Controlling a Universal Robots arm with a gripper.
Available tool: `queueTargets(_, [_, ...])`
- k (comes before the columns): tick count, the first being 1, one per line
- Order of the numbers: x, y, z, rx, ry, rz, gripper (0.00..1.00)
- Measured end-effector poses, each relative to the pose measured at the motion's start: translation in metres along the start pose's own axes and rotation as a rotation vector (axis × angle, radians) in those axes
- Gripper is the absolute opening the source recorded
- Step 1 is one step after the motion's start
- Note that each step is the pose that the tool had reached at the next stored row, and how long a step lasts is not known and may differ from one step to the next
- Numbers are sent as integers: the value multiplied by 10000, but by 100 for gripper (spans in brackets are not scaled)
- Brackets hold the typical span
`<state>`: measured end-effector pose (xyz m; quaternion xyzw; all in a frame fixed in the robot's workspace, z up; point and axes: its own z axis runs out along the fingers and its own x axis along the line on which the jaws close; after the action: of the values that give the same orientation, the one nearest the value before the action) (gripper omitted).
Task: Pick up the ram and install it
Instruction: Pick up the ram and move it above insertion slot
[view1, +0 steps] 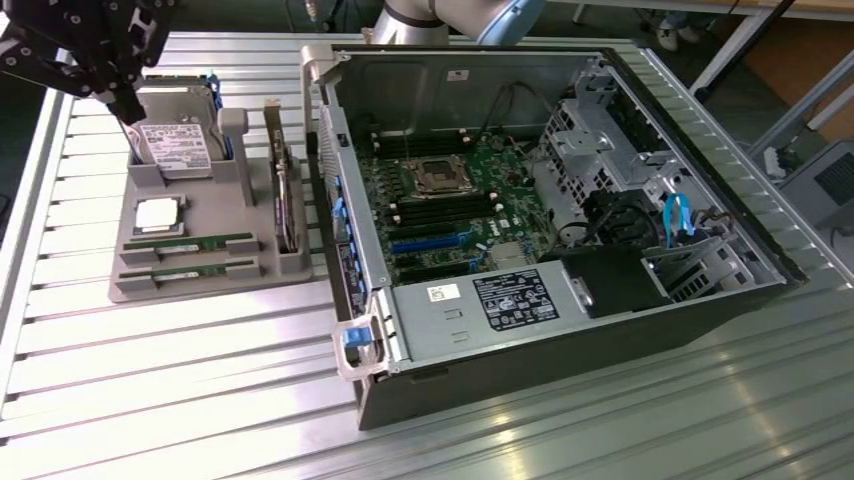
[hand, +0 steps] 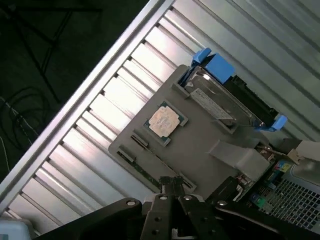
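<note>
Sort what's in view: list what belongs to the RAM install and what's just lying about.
Job in hand: ram stick, twin ram stick, gripper, motherboard.
Lying about: hard drive, processor chip, expansion card.

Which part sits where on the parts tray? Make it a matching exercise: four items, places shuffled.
Things:
1 ram sticks
2 processor chip
3 hard drive
4 expansion card

Places (exterior view):
A on edge along the tray side facing the computer case
B upright at the tray's far end, nearest the gripper
C on edge, side by side, at the tray's near end
D flat in a square recess, mid-tray

Pairs: 1-C, 2-D, 3-B, 4-A
</note>
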<state>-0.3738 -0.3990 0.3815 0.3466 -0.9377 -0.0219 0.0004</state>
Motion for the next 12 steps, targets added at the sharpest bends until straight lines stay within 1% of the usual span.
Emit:
queueTargets(2, [0,0,0,-2,19,-386,9])
queueTargets(3, [0,0,0,-6,34,-746,9])
queueTargets(4, [0,0,0,-12,54,-1223,9])
queueTargets(5, [0,0,0,-16,68,-1542,9])
queueTargets(7, [0,0,0,-28,108,-2470,9])
queueTargets(8, [0,0,0,-31,120,-2740,9])
queueTargets(12, [0,0,0,-38,154,-3475,9])
